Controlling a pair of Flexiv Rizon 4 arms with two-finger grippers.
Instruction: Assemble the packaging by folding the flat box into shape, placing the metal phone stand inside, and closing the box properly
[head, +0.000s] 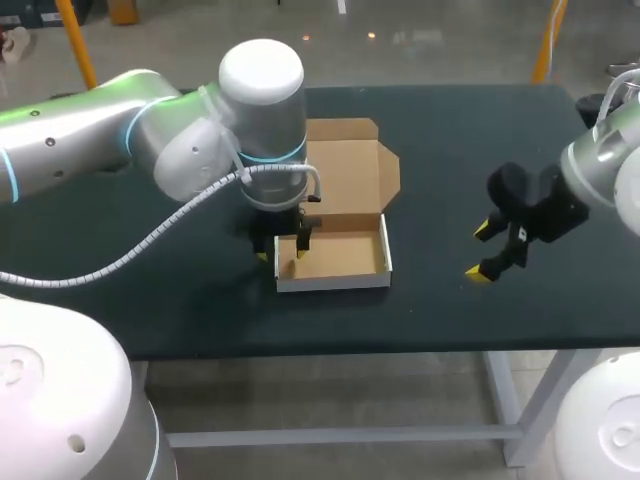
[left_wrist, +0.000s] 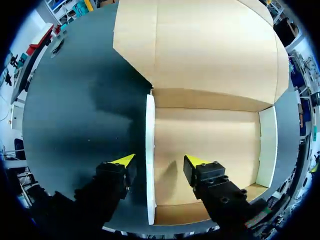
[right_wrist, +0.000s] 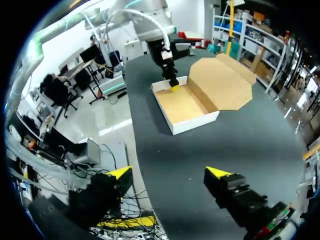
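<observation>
Box (head: 335, 278) lid open, left fingers (left_wrist: 123, 161) spread astride its side wall, not pinching it, right fingers (right_wrist: 119, 173) spread, holding nothing

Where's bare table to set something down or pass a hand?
Bare table between the box and the right gripper, plus the near-edge strip in front of the box. Crowded: the left gripper straddles the box's left wall; the open lid lies behind.

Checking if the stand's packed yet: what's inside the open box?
Only bare cardboard floor in the box, no stand, plus one finger of the left gripper, which straddles a side wall. That finger hides some floor.
</observation>
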